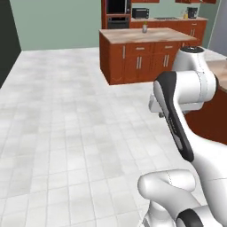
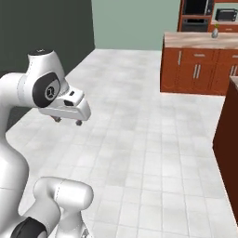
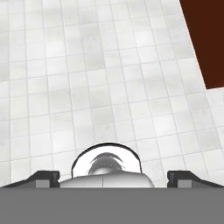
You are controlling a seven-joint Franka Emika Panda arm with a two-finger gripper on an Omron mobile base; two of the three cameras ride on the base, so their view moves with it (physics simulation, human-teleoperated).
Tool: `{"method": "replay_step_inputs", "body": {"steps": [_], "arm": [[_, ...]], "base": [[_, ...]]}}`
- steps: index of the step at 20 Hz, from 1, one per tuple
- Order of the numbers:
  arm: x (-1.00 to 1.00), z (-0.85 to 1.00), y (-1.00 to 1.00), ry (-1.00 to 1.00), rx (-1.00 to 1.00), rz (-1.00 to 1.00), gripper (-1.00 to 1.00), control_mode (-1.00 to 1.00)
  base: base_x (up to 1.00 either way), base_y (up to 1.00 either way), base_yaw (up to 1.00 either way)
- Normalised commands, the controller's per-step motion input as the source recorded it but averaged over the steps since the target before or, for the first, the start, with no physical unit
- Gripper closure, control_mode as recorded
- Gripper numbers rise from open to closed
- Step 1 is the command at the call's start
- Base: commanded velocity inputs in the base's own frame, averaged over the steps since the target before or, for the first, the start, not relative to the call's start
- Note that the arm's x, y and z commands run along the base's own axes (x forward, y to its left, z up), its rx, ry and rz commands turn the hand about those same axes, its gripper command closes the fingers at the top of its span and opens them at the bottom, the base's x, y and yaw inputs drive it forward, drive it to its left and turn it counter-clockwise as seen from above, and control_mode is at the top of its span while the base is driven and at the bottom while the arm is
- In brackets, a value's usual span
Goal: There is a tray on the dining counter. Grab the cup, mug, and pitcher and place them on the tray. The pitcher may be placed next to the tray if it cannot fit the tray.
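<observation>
My gripper [image 2: 69, 121] hangs over bare white floor tiles, pointing down, at the end of the folded white arm. In the hand view its two dark fingertips [image 3: 43, 177] stand far apart at the bottom corners with nothing between them, so the gripper [image 3: 113, 177] is open and empty. The tray, cup, mug and pitcher are out of view. A counter with a beige top and dark brown side [image 2: 228, 139] stands at the right edge; I cannot tell whether it is the dining counter.
A red-brown kitchen island [image 1: 142, 57] with a beige top stands ahead across the floor, with a small object [image 1: 144, 27] on it, too small to identify. Ovens and cabinets [image 1: 117, 13] line the back wall. A wide stretch of tiled floor [image 1: 66, 133] lies to the left.
</observation>
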Motion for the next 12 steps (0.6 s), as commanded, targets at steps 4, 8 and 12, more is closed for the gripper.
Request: {"method": "replay_step_inputs", "body": {"steps": [4, 8, 12], "arm": [[0.00, 0.00, 0.00, 0.00, 0.00, 0.00, -1.00, 1.00], [0.00, 0.00, 0.00, 0.00, 0.00, 0.00, -1.00, 1.00], [0.00, 0.00, 0.00, 0.00, 0.00, 0.00, -1.00, 1.00]], "base": [[1.00, 0.66, -0.14], [1.00, 0.68, -0.12], [1.00, 0.75, -0.11]]}}
